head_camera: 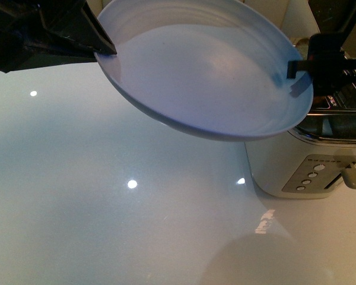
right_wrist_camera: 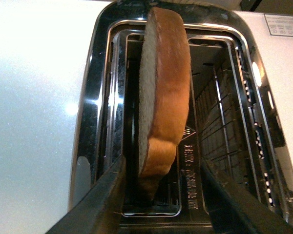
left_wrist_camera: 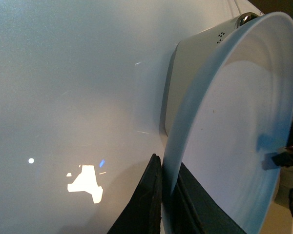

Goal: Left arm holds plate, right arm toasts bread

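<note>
Gripping the empty, tilted plate (head_camera: 213,77) by its rim at ten o'clock, the left gripper (head_camera: 107,48) holds it aloft; at the plate's four o'clock, the bread (right_wrist_camera: 163,87) stands in a slot of the toaster (head_camera: 285,172), between the spread fingers of the right gripper (right_wrist_camera: 162,165). Its lever (head_camera: 355,177) is possibly unpressed; toasting and plating remain.

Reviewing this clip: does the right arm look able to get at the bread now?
Likely yes: the bread stands upright in the toaster slot, between the right gripper's open fingers, nothing blocking it.

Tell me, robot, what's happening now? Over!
Left gripper shut on plate, raised, tilted. Right gripper open astride bread standing in toaster slot. Nothing blocking.
</note>
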